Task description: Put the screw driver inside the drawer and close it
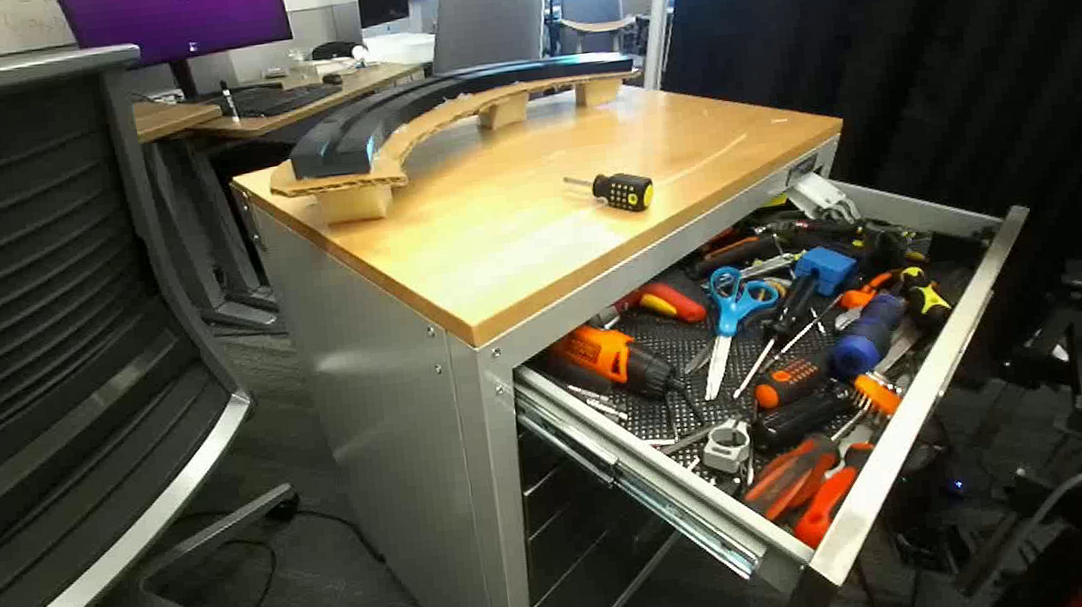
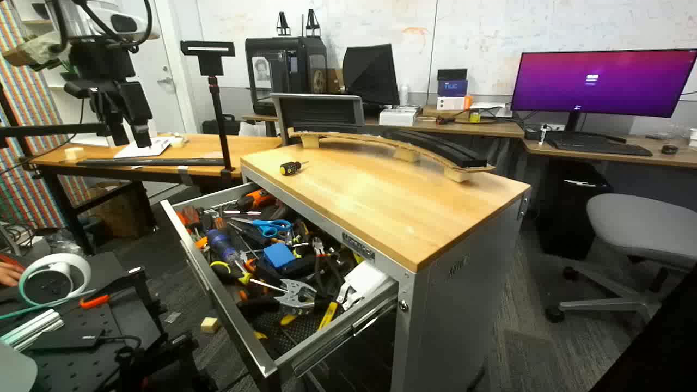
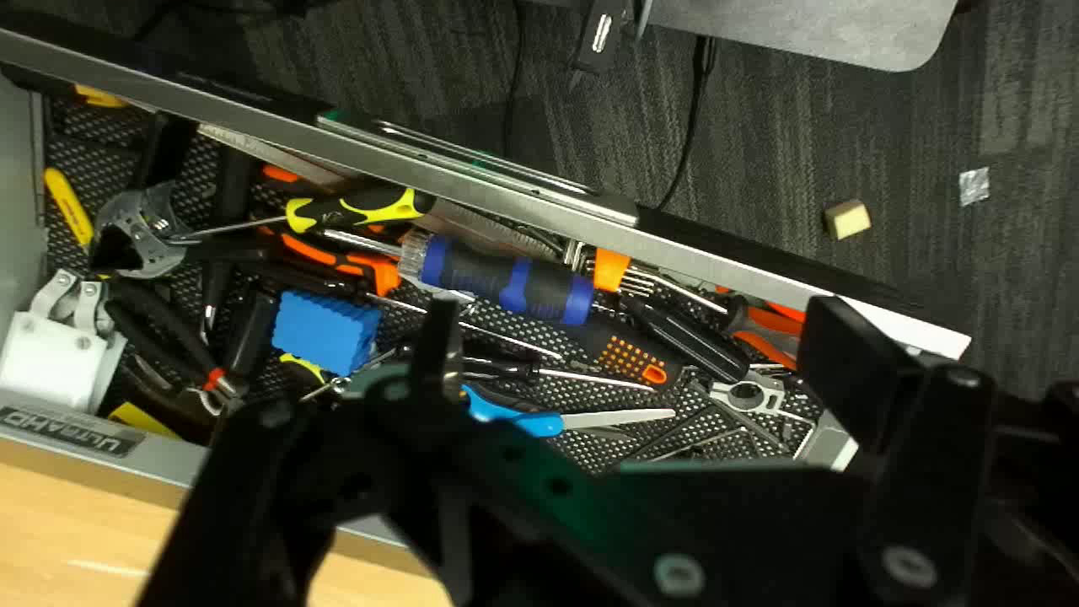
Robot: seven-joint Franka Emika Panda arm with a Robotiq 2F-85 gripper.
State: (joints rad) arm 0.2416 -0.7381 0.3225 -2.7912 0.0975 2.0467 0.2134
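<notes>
The screwdriver (image 1: 628,192) is lying on the counter (image 1: 516,256), near the edge above the open drawer (image 1: 918,415), which is holding scissors (image 1: 724,323) and other tools (image 1: 793,382). In the wrist view, the end effector (image 3: 639,333) is hanging above the drawer, its fingers (image 3: 847,358) standing wide apart and gripping nothing. Along the counter's opposite side, a curved black rail (image 1: 322,151) is resting on cardboard (image 1: 391,166).

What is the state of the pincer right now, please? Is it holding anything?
Pincer: open, holding nothing; the screw driver lies on the wooden top.
</notes>
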